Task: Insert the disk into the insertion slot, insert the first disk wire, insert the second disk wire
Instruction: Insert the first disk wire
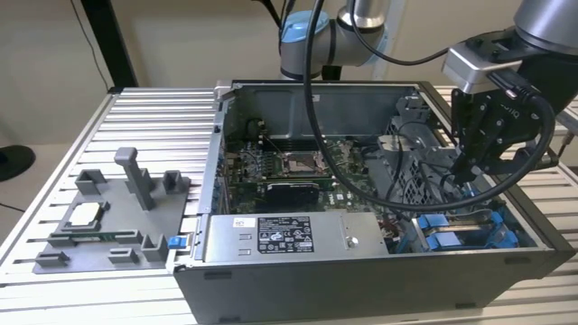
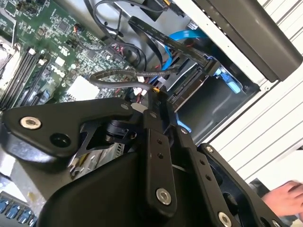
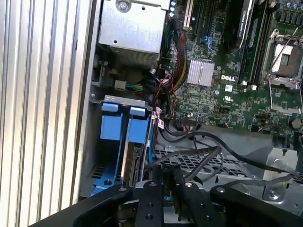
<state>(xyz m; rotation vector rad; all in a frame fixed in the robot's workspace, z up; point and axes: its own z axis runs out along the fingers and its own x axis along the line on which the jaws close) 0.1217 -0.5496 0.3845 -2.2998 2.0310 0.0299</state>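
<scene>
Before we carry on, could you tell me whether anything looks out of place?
A person's hand lies over the table beside the computer case in the second wrist view; odd so close to the work. Nothing looks damaged.

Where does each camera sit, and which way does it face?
Exterior view: off the arm, looks down into the computer case; arm and tool on the exterior view's right.
First wrist view: on the wrist, faces the insertion slot past the tool.
Second wrist view: on the wrist, faces the case's edge; tool and a hand show.
Both wrist views share the motherboard.
</scene>
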